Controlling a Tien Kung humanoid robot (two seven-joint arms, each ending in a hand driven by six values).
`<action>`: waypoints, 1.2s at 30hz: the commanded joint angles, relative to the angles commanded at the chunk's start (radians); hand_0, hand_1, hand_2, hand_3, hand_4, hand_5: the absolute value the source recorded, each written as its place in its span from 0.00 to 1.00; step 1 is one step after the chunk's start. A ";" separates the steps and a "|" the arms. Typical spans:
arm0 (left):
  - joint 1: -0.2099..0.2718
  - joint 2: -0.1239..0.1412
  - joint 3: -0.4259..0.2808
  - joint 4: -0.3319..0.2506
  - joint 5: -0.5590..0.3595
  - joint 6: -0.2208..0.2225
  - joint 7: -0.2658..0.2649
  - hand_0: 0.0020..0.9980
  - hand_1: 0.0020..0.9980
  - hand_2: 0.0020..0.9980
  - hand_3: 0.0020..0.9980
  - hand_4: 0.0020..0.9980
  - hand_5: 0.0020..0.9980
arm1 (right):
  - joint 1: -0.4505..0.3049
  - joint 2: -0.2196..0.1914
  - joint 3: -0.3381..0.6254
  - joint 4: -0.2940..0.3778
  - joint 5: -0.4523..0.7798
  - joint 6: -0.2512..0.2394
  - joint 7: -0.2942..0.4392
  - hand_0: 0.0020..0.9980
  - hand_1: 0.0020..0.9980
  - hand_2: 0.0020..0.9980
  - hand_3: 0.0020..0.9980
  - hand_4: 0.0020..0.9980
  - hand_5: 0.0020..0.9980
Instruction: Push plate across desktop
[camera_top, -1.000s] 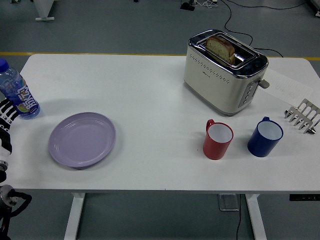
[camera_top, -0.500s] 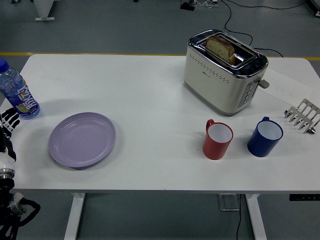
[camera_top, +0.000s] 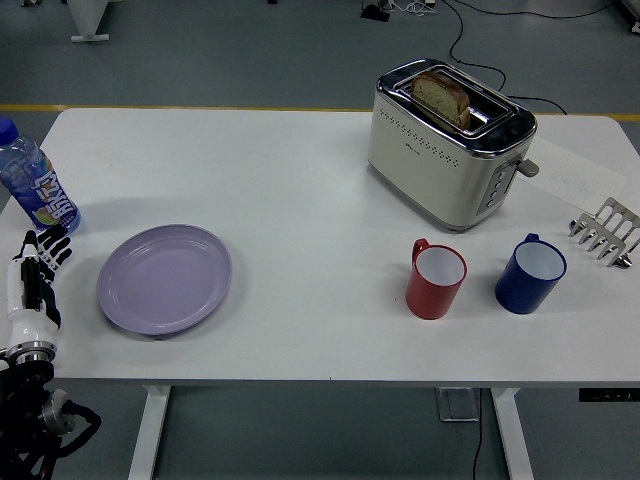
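Left robot hand (camera_top: 35, 275) extended, round glossy lilac plate (camera_top: 164, 278)

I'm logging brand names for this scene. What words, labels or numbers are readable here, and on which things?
None can be read.
Bottle: colourful label, print too blurred.
Toaster: small mark on its side, too small.
Paper sheet by the toaster: faint writing, illegible.
Plate and mugs: no print seen.

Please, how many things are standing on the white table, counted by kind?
Plate: 1, purple plate
Mugs: 2, red mug, blue mug
Bottle: 1, water bottle
Toaster: 1, toaster, bread inside
Rack: 1, metal toast rack
Total: 6
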 joint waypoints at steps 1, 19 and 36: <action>0.000 -0.001 0.001 0.002 0.000 0.001 -0.001 0.75 0.77 0.71 0.62 0.48 1.00 | 0.001 0.000 0.005 -0.001 -0.007 -0.002 -0.001 0.62 0.53 0.66 0.66 0.45 0.75; -0.012 -0.051 0.014 0.008 0.002 0.006 -0.003 0.75 0.76 0.71 0.62 0.46 1.00 | 0.007 0.000 0.056 0.002 -0.080 -0.030 -0.024 0.62 0.53 0.66 0.66 0.44 0.75; -0.023 -0.061 0.039 -0.003 0.006 0.000 0.006 0.74 0.76 0.71 0.62 0.46 1.00 | 0.008 0.000 0.060 0.003 -0.094 -0.033 -0.028 0.62 0.53 0.66 0.66 0.43 0.75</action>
